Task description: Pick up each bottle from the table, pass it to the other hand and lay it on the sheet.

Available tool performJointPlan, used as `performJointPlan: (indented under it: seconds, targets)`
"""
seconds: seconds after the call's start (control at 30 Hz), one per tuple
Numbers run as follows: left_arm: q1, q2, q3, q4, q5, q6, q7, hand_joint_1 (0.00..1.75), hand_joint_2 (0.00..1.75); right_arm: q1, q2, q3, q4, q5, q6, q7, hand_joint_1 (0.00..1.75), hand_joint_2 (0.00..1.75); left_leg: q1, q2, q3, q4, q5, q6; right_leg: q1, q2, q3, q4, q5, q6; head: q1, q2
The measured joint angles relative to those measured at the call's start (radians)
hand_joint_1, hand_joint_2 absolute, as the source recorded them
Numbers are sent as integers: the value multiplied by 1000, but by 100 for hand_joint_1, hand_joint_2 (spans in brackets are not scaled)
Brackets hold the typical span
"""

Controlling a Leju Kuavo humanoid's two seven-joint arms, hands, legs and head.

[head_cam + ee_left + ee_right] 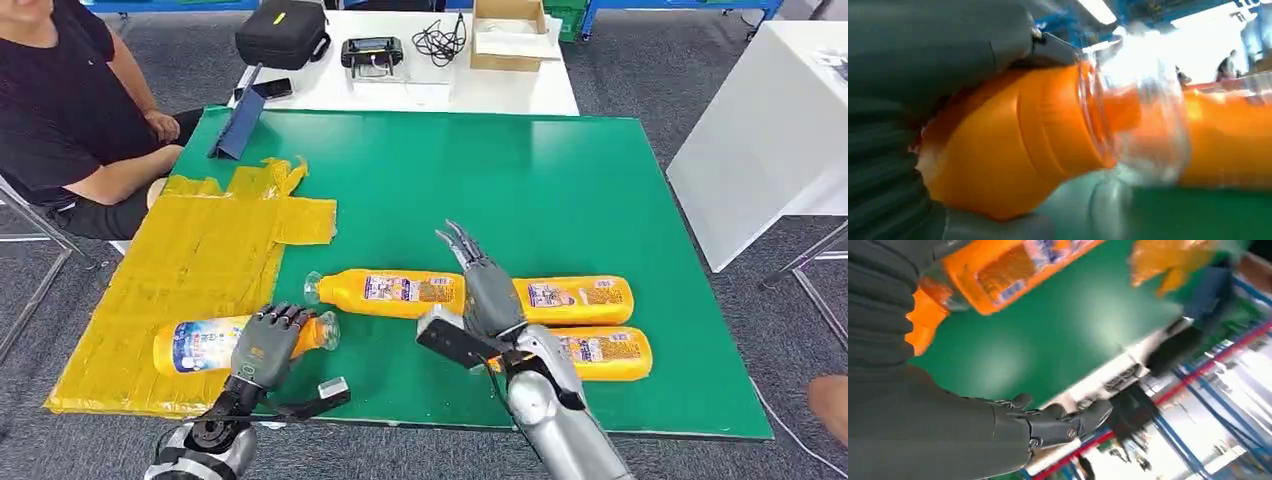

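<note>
Laying it flat is the trick: left hand (265,343) grips the bottle (205,343) over the sheet (200,255) (right hand (480,275) spread, empty), so lower gently before releasing.

**A robot lab or test workshop**

A green counter (560,170) stands on grey carpet, beside white tables (440,85) carrying a controller (371,52), cables (440,40), a black case (283,33) and a cardboard box (508,35). Blue shelving frames (1208,390) line the room.
</note>
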Motion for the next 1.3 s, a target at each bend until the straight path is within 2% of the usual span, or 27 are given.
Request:
performJointPlan:
  seconds: [0.03, 0.07, 0.17, 0.27, 0.33, 0.47, 0.6, 0.73, 0.93, 1.3]
  targets:
    - [-15, 2, -9, 31, -1, 10, 5, 9, 0, -21, 5, -1, 31, 1, 0, -7, 0, 175, 0, -2, 0, 0, 0, 0, 0, -2, 2, 0, 0, 0, -1, 0]
    - [-30, 5, -22, 65, -1, 15, 20, 0, 0, -38, 10, -1, 62, 2, 0, -10, 0, 175, 0, -4, 1, 0, 0, 0, 0, -3, 3, 0, 0, 0, 0, 0]
    - [-72, 16, -63, 138, 5, 4, 7, 0, 0, -85, 23, 0, 134, 18, 10, 5, 0, 175, 0, -5, 1, 0, 2, 1, 0, -7, 5, 0, 0, 0, 0, 0]
    - [-112, 30, -74, 175, 137, -85, -174, 0, 0, -151, 40, 5, 241, 87, 40, 87, 0, 175, 0, -8, 4, 0, 4, 1, -2, -8, 9, 0, 0, 0, -1, 0]
    - [-125, 40, -83, 189, 226, -164, -284, 0, 0, -198, 55, 5, 323, 94, 64, 94, 0, 175, -1, -10, 6, 0, 5, 1, -2, -10, 11, 0, 0, 0, 0, 0]
    - [-142, 58, -112, 205, 335, -272, -392, 0, 0, -279, 95, 10, 476, 112, 78, 94, 0, 175, -1, -13, 7, 0, 7, 0, -2, -12, 13, 0, 1, 0, 0, 0]
    - [-157, 90, -139, 175, 632, -472, -482, 0, 0, -332, 145, 22, 573, 114, 108, 90, 0, 175, -1, -14, 8, -1, 7, 0, -2, -13, 14, 0, 1, 0, 0, 0]
    - [-130, 149, -200, 82, 952, -630, -497, 0, 0, -348, 180, 39, 627, 125, 117, 87, 0, 175, 0, -14, 8, -1, 8, -1, 0, -13, 14, 0, 1, 0, 0, 0]
    - [-77, 211, -243, -57, 1267, -752, -497, 0, 0, -351, 214, 65, 687, 146, 119, 91, 0, 175, 1, -11, 3, 0, 9, -2, 1, -12, 6, 1, 3, -3, 0, 0]
    - [-36, 222, -236, -142, 1319, -785, -494, 0, 0, -351, 238, 85, 735, 154, 118, 103, 0, 175, 1, -10, -5, 0, 9, -2, 0, -12, -3, 1, 3, -3, 0, 0]
